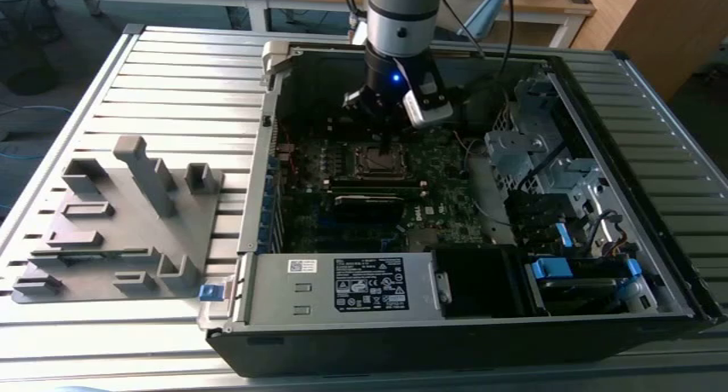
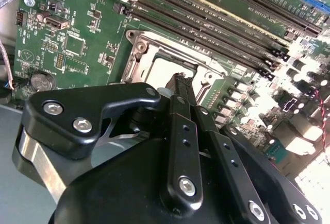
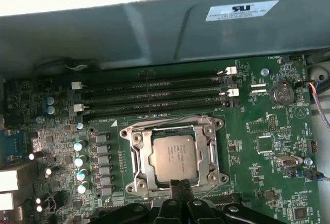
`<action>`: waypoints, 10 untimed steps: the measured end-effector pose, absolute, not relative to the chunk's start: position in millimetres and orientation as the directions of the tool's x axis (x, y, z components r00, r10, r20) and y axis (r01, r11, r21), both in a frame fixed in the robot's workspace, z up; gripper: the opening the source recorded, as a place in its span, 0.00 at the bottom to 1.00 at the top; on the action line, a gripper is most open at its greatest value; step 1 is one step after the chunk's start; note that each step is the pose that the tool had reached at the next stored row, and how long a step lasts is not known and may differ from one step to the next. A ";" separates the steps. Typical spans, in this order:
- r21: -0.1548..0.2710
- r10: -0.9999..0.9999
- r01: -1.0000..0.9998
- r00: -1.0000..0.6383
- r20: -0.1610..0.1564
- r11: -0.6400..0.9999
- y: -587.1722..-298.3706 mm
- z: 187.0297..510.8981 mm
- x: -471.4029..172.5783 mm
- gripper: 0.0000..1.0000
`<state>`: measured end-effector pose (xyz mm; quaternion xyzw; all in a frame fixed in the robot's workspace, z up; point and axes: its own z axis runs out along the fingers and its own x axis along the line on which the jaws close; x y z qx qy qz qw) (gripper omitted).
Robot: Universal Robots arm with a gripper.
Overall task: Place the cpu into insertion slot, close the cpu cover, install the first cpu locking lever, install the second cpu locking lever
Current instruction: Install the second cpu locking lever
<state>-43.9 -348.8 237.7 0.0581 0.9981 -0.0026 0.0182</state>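
The cpu [image 3: 174,155], a dull silver square, lies in the insertion slot [image 3: 130,131] on the green motherboard. The cpu cover [image 3: 140,158], a silvery frame plate, lies flat around it. A thin wire locking lever [image 3: 170,118] runs along the slot's side towards the memory slots. My gripper [image 3: 179,184] is shut with nothing between the fingers, and its tips are at the slot's edge, just over the cover's rim. In the second wrist view the gripper [image 2: 180,78] points down at the cover [image 2: 142,46] and partly hides the cpu [image 2: 161,70]. In the exterior view the gripper [image 1: 384,141] hangs over the slot [image 1: 376,160] inside the open computer case.
Long black memory slots [image 3: 154,95] run beside the socket, and a row of capacitors [image 3: 80,162] stands on another side. The grey case wall [image 3: 154,28] rises beyond the board. A drive cage [image 1: 546,162] and power supply [image 1: 341,285] crowd the case. A grey fixture tray [image 1: 125,221] lies at the exterior view's left.
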 end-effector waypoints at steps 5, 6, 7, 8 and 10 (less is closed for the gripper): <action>-0.004 0.116 0.116 -0.993 -0.037 0.993 -352.1 237.7 -43.9 0.11; -0.004 0.116 0.116 -0.993 -0.037 0.993 -352.8 237.7 -43.9 0.11; -0.004 0.116 0.116 -0.993 -0.037 0.993 -353.4 237.7 -43.9 0.11; -0.004 0.116 0.116 -0.993 -0.037 0.993 -354.1 237.7 -43.9 0.11; -0.005 0.116 0.116 -0.993 -0.037 0.993 -355.5 237.7 -43.9 0.11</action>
